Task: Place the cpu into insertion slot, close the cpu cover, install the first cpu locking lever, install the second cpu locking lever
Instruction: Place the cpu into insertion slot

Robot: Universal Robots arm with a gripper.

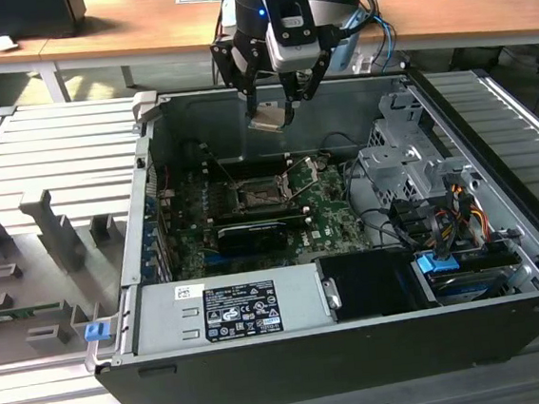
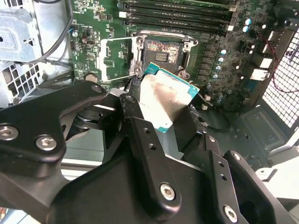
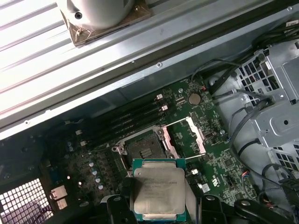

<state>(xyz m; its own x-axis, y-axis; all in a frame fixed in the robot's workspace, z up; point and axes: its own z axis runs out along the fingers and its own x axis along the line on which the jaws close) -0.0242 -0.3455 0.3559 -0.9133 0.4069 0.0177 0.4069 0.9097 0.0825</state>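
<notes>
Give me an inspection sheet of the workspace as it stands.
Surface: green motherboard inside open computer case, on ribbed grey bench.
Job's things: cpu held above the board, not seated; insertion slot empty; cpu cover swung open.
Clutter: grey fixture blocks on the exterior view's left.
Grippers: gripper shut on the cpu.
Cables: loose bundle in the case, exterior view's right.
Surroundings: wooden desk behind.
</notes>
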